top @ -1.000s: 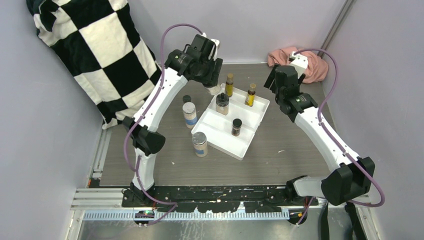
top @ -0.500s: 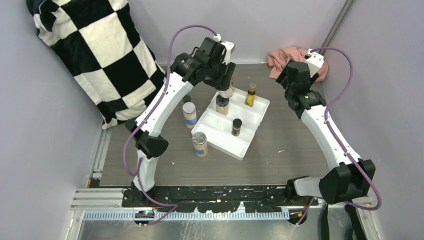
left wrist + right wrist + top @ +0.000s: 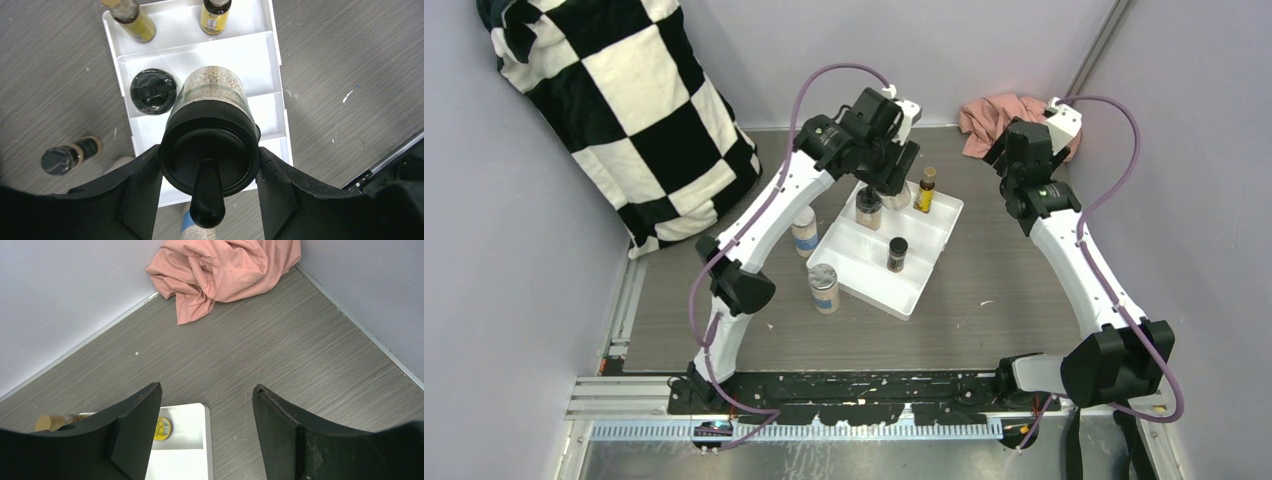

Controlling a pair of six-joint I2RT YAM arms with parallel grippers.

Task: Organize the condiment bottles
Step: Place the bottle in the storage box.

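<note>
**Site type:** robotics lab test cell.

**Evidence, placed from the white tray (image 3: 874, 282):**
- plain lilac walls (image 3: 924, 50) close 3 sides around it
- grey laminate tabletop (image 3: 1004, 310) under it
- left arm (image 3: 769, 205) & right arm (image 3: 1074, 265) flank it
- alu. rail (image 3: 614, 400) nearside
- purple cables (image 3: 834, 69) above
- props: condiment bottles (image 3: 896, 254) in/beside it, checkered blanket (image 3: 624, 90) far left, pink cloth (image 3: 994, 112) far-right corner

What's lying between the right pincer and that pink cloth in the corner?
Nothing but bare grey tabletop. The right wrist view shows it running uninterrupted from the open right pincer to the crumpled pink cloth.
</note>
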